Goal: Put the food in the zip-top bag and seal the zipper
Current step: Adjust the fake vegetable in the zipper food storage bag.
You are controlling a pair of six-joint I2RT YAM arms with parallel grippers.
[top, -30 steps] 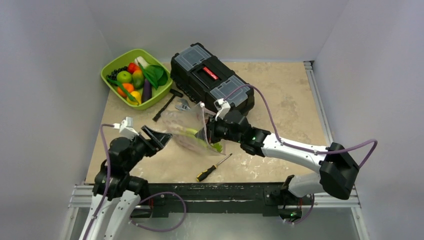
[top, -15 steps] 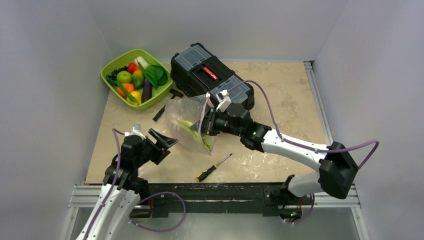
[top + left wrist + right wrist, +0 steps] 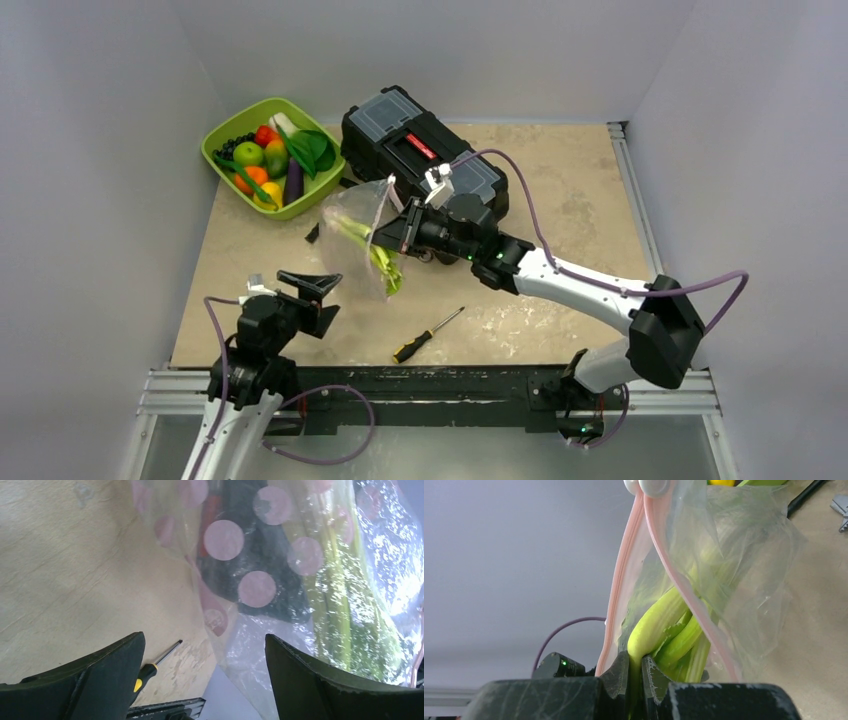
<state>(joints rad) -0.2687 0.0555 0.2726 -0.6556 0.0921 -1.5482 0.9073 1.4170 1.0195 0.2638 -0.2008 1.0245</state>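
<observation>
The left fingers point(image 3: 335, 296) had spread wide and backed off toward 7 o'clock; the right fingers point(image 3: 395, 236) alone pinched one of the leek stalks inside the zip-top bag point(image 3: 352, 228), zipper point(image 3: 623, 582) not yet shut.

zip-top bag point(image 3: 356, 222): hanging, mouth open | leek stalks point(image 3: 655, 625): inside bag

Left gripper point(image 3: 316, 297) spread wide (held low), right gripper point(image 3: 386, 236) clamped, arm outstretched.

Bag point(image 3: 350, 255): thin clear plastic film, glossy, crinkled. Zipper point(image 3: 619, 580): smooth pink plastic. Stalks point(image 3: 659, 625): smooth green plastic, slight sheen. Table point(image 3: 560, 190): matt, mottled beige, stone-like. Toolbox point(image 3: 400, 150): matt black plastic, see-through lids. Tray point(image 3: 225, 130): glossy lime plastic.
</observation>
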